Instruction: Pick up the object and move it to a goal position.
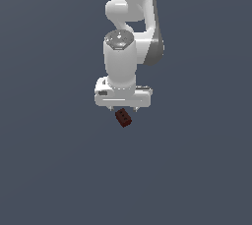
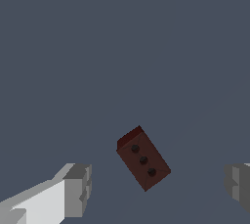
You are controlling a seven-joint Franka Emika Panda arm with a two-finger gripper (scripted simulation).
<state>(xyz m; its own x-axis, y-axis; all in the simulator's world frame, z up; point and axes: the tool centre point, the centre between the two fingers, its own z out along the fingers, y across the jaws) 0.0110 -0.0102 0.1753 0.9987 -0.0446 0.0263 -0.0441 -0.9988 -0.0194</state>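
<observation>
My jaws [image 2: 158,189] are spread wide. In the wrist view I see one grey fingertip [image 2: 80,189] on one side and the other fingertip [image 2: 238,186] at the far edge of the picture, and a wide gap lies between them. Nothing is pinched between them.

Past the fingertips lies the block [image 2: 143,158]. It is a small dark red-brown box, longer than it is wide. Its broad face looks toward my wrist camera and carries three small dark spots in a row along its length. The block is turned at an angle to the line between my two fingertips, so its long side runs slantwise across the gap. It sits nearer to the first fingertip than to the other one, but it touches neither of them. Around it I see only the plain grey-blue desk [image 2: 122,47].

In the exterior view my white hand [image 1: 123,98] points straight down, and the two short fingertips show under its wide body. The block [image 1: 123,118] is just below them, a little toward the exterior view's left of the middle, and it looks tilted there also. Whether it rests on the desk [image 1: 49,170] I cannot tell for sure. Behind and above the hand, my white arm [image 1: 133,13] goes up out of the picture.
</observation>
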